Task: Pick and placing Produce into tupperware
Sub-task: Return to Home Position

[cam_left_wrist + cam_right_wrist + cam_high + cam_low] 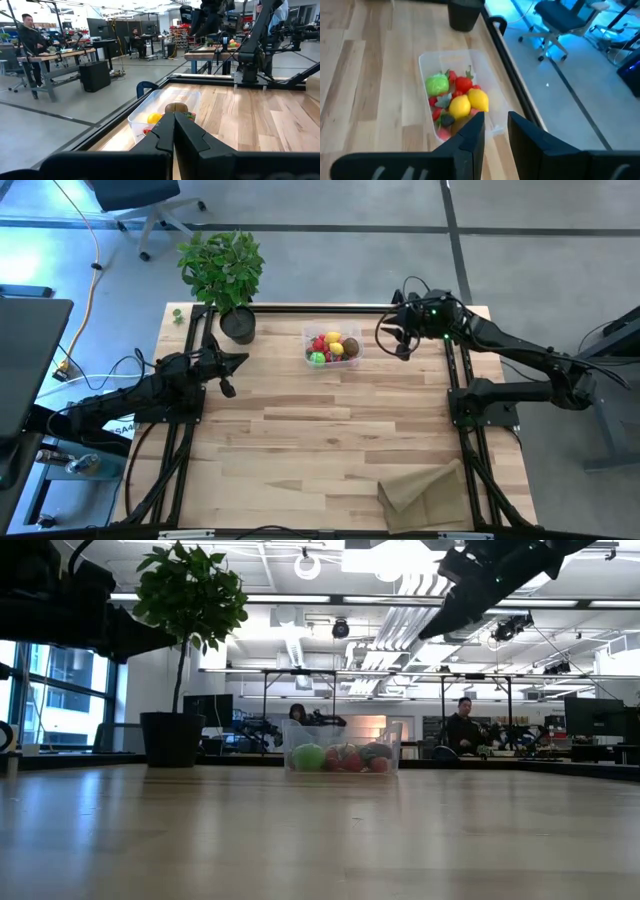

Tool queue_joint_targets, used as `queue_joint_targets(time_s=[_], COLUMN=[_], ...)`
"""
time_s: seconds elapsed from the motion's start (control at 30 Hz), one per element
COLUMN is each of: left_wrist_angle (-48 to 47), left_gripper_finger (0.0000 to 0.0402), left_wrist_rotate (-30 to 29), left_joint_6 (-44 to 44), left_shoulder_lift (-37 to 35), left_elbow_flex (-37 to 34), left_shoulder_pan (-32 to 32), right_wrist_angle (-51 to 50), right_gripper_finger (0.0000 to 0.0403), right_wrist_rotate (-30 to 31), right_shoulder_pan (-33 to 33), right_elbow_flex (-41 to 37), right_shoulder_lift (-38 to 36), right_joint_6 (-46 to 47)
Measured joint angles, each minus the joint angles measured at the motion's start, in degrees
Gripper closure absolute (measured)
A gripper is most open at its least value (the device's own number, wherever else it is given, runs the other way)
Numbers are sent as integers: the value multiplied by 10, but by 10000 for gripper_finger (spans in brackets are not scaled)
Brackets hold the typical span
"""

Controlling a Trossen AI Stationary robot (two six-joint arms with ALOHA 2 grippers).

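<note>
The tupperware sits at upper centre of the overhead frame. My right wrist camera shows two lemons, a lime and red berries inside; my left one catches the kiwi. My right gripper hovers just right of it, fingers parted and empty. My left gripper, pinched shut, waits at middle left.

The bench is pale wood laid in planks, the grain plain to see, smooth with a soft sheen. The tupperware is thin clear plastic, faintly glossy. The lemons in it look smooth and shiny, like moulded plastic. The paper bag is tan, matt and creased. The right claw looks matt and dark.
</note>
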Motion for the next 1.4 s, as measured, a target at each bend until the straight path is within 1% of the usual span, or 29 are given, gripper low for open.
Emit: queue_joint_targets(time_s=[0.1, 0.4, 0.43, 0.53, 0.63, 0.7, 0.73, 0.83, 1.0, 1.03, 1.1, 1.17, 1.23, 1.4], left_wrist_angle=[0, 0, 0, 0, 0, 0, 0, 0, 0, 0, 0, 0, 0, 0], left_gripper_finger=[401, 401, 401, 401, 401, 401, 401, 401, 401, 401, 401, 401, 401, 401], left_wrist_rotate=[0, 0, 0, 0, 0, 0, 0, 0, 0, 0, 0, 0, 0, 0], left_joint_6=[0, 0, 0, 0, 0, 0, 0, 0, 0, 0, 0, 0, 0, 0], left_shoulder_lift=[0, 0, 0, 0, 0, 0, 0, 0, 0, 0, 0, 0, 0, 0], left_elbow_flex=[0, 0, 0, 0, 0, 0, 0, 0, 0, 0, 0, 0, 0, 0], left_shoulder_pan=[0, 0, 0, 0, 0, 0, 0, 0, 0, 0, 0, 0, 0, 0], right_wrist_angle=[10, 28, 34, 98, 211, 261, 270, 244, 101, 74, 27, -3, -16, -21], right_gripper_finger=[327, 327, 327, 327, 327, 329, 332, 349, 396, 399, 395, 391, 392, 401], right_wrist_rotate=[-6, -7, -3, 3, -13, -21, -25, -31, -32, -22, 19, 66, 101, 140], right_shoulder_pan=[1, 1, 1, 1, -1, -6, -11, -26, -20, -14, 1, 16, 31, 58], right_elbow_flex=[0, 0, 0, 0, 3, 23, 40, 113, 241, 261, 292, 304, 301, 247], right_shoulder_lift=[0, 0, 0, 9, 10, 10, 9, 0, -25, -33, -53, -81, -113, -198], right_joint_6=[47, 299, 316, 336, 347, 345, 342, 317, 249, 238, 226, 217, 214, 230])
